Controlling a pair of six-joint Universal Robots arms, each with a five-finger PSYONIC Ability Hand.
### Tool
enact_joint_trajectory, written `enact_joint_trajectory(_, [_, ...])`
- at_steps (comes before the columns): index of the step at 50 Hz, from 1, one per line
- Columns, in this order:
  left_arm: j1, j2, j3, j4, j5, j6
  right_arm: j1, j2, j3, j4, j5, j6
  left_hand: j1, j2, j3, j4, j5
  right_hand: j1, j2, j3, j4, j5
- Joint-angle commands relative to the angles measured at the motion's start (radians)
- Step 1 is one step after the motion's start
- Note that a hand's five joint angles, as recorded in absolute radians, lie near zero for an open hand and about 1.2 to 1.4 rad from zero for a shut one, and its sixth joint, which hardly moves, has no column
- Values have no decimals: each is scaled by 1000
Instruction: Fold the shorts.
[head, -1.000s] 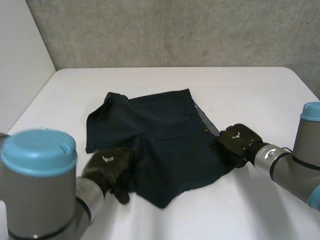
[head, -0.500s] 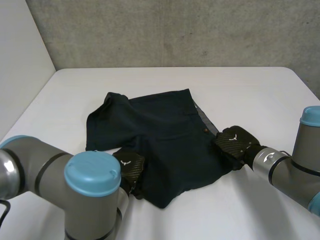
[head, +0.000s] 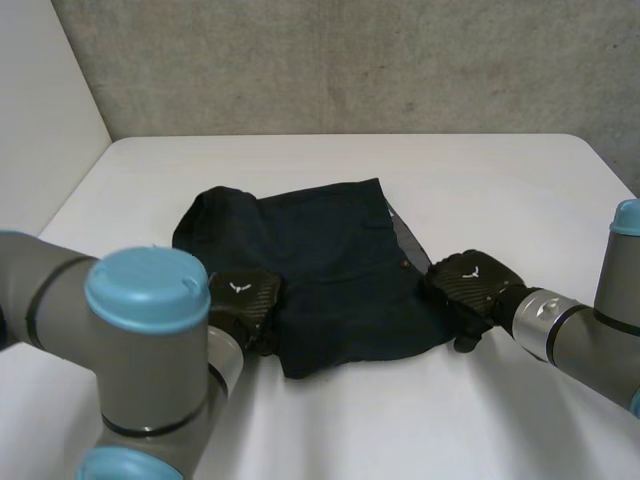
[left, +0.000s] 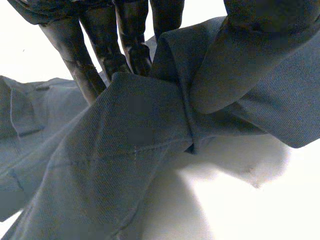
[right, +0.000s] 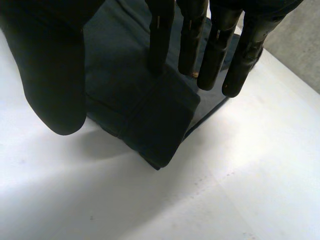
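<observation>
Left hand pinches shorts near-left hem, just moved it slightly; my right hand presses near-right corner, fingers straight. Fold starting.

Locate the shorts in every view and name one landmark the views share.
Head view: shorts in the middle of the white table, between left robot hand and right robot hand.
Left wrist view: shorts bunched between that robot hand's fingers and thumb.
Right wrist view: a shorts corner under that robot hand's fingertips.
Shared landmark: the white table under the cloth.
</observation>
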Motion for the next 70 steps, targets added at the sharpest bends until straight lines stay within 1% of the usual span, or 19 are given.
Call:
enact_joint_trajectory(1, [49,-1,56,-77,74,35,6,42,-8,-22,-20,6,296,223,220,197,246,107,66,65,70,67])
enact_joint_trajectory(7, [69,-12,118,-160,83,30,12,91,-19,-105,-15,58,296,223,220,197,246,353,312,311,316,313])
enact_joint_trajectory(13, [87,-15,176,-250,123,27,31,108,-21,-136,-13,81,296,223,220,197,246,459,418,417,422,419])
enact_joint_trajectory(15, [99,-15,196,-289,154,25,35,102,-21,-157,-10,87,296,223,220,197,246,661,619,619,623,621])
enact_joint_trajectory(17, [107,-15,203,-318,175,25,35,101,-21,-168,-9,97,296,223,220,197,246,755,714,713,718,715])
enact_joint_trajectory(18, [110,-13,210,-338,187,24,37,101,-21,-171,-9,110,296,223,220,197,246,933,892,891,896,893])
enact_joint_trajectory(19, [115,-12,220,-367,207,16,37,101,-21,-171,-7,115,296,223,220,197,246,954,913,912,917,914])
enact_joint_trajectory(25, [115,1,274,-468,272,-11,37,81,-27,-161,0,123,296,223,220,197,246,955,913,913,917,915])
enact_joint_trajectory(29, [124,19,332,-553,292,-4,34,-25,-44,-118,3,115,296,223,220,197,246,955,913,913,917,915])
enact_joint_trajectory(33, [155,34,384,-626,293,8,26,-184,-120,44,6,103,296,223,220,197,246,955,913,913,917,915])
enact_joint_trajectory(35, [174,31,406,-654,293,44,26,-211,-148,106,7,106,296,223,220,197,246,955,913,913,917,915])
enact_joint_trajectory(40, [210,10,403,-665,292,151,43,-203,-199,223,22,97,296,223,220,197,246,955,913,913,917,915])
enact_joint_trajectory(44, [214,-68,400,-662,277,219,121,-111,-225,231,54,97,296,223,220,197,246,955,913,913,917,915])
enact_joint_trajectory(47, [224,-142,430,-646,273,228,209,-10,-290,221,114,103,296,223,220,197,246,955,913,913,917,915])
enact_joint_trajectory(52, [270,-238,518,-609,206,231,290,128,-424,212,281,155,70,-2,-6,-28,20,955,913,913,917,915])
enact_joint_trajectory(54, [290,-272,561,-600,163,234,304,200,-505,197,364,193,-185,-257,-260,-283,-234,955,913,913,917,915])
enact_joint_trajectory(57, [311,-307,614,-591,97,234,307,286,-606,174,449,227,-417,-489,-492,-515,-466,955,913,913,917,915])
enact_joint_trajectory(62, [314,-302,595,-593,20,220,330,349,-691,165,500,233,-831,-903,-907,-930,-881,955,913,913,917,915])
enact_joint_trajectory(70, [279,-56,376,-519,13,111,335,372,-708,151,505,239,-893,-965,-969,-992,-943,955,913,913,917,915])
